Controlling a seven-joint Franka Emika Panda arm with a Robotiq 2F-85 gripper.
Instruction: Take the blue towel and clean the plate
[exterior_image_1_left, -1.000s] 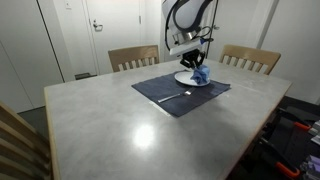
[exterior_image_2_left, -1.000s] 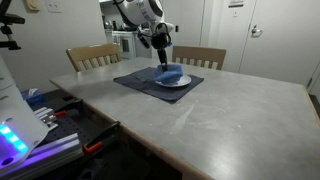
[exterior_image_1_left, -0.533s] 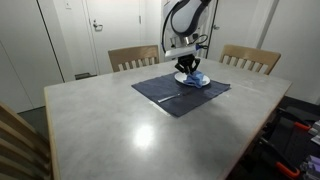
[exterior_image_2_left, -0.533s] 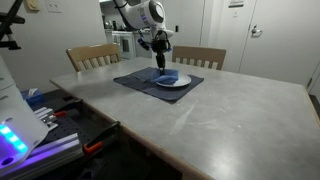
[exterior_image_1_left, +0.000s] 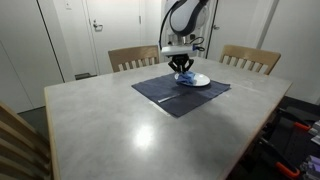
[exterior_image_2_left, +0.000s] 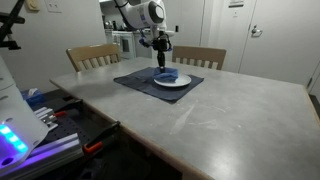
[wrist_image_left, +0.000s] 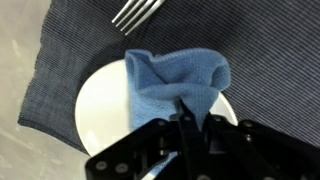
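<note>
- Gripper (wrist_image_left: 188, 112) sat at bottom of wrist view, jaws pinched tight on near edge of the towel (wrist_image_left: 176, 78); fingers almost touching, cloth bunched betw. them.
- Towel, bright blue, fanned out away from the fingertips, w/ one corner folded at upper left. It lay on the plate (wrist_image_left: 98, 112), covering middle & right part.
- Plate, white & round, was bare on left of towel, its near rim hidden under the gripper body.
- Mat (wrist_image_left: 70, 45), dark ribbed fabric, lay under plate. Fork (wrist_image_left: 138, 10) was on mat past the plate, tines toward it, not touching.
- In an exterior view, gripper (exterior_image_1_left: 182, 66) pointed straight down, towel (exterior_image_1_left: 186, 76) a small blue lump right under the fingers, on left side of plate (exterior_image_1_left: 201, 81).
- In an exterior view, same stack: gripper (exterior_image_2_left: 163, 64) above, towel (exterior_image_2_left: 169, 75) below, resting on plate (exterior_image_2_left: 182, 83).
- Mat (exterior_image_1_left: 165, 95) sat toward far end of grey table (exterior_image_1_left: 110, 130).
- Two wooden chairs (exterior_image_1_left: 133, 57) stood behind table.
</note>
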